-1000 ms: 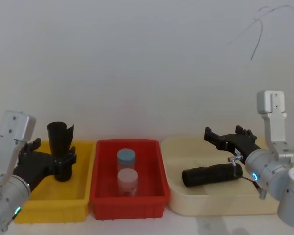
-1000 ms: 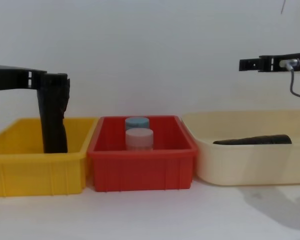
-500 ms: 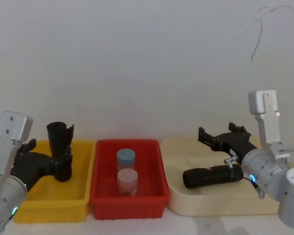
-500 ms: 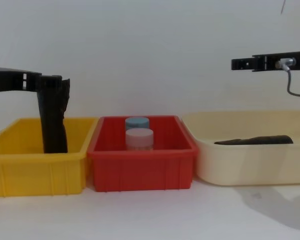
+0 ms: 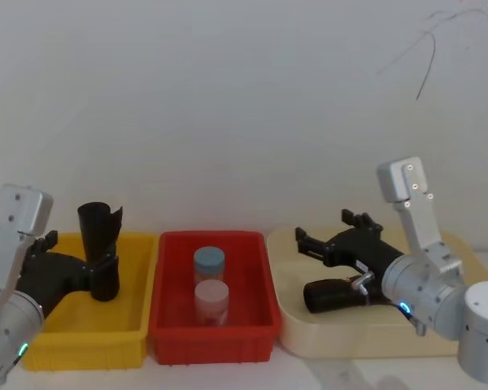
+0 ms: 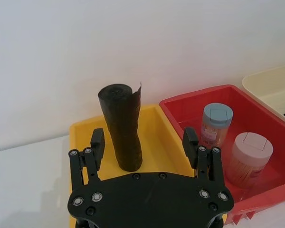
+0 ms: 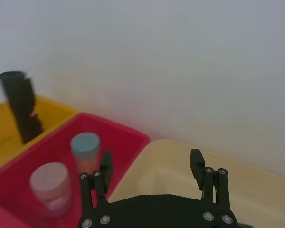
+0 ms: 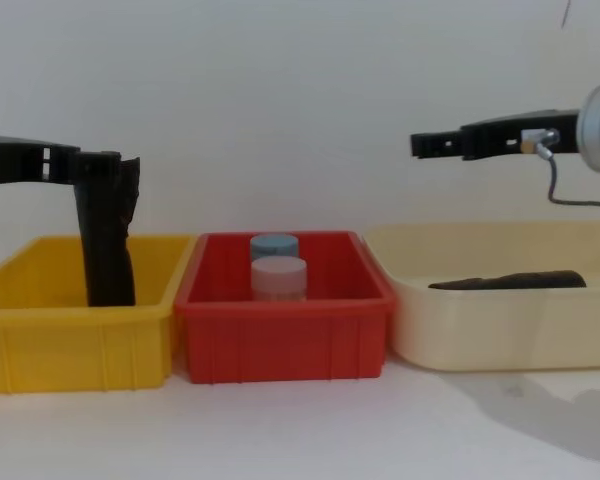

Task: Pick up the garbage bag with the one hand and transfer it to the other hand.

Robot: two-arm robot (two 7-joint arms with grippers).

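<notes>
Your left gripper [image 6: 143, 135] is spread wide, with a finger on either side of the upright black roll [image 5: 96, 227] standing in the yellow bin [image 5: 81, 345]; it pinches nothing. Your right gripper [image 5: 322, 226] is also spread and empty. It hangs high over the cream bin [image 5: 342, 337] at the end nearest the red bin [image 5: 211, 341]. The garbage bag [image 5: 332, 294] lies on its side in the cream bin, apart from both grippers.

A white table [image 8: 280, 430] carries a yellow bin [image 8: 75, 350], a red bin [image 8: 285, 350] and a cream tub [image 8: 490, 335] side by side.
</notes>
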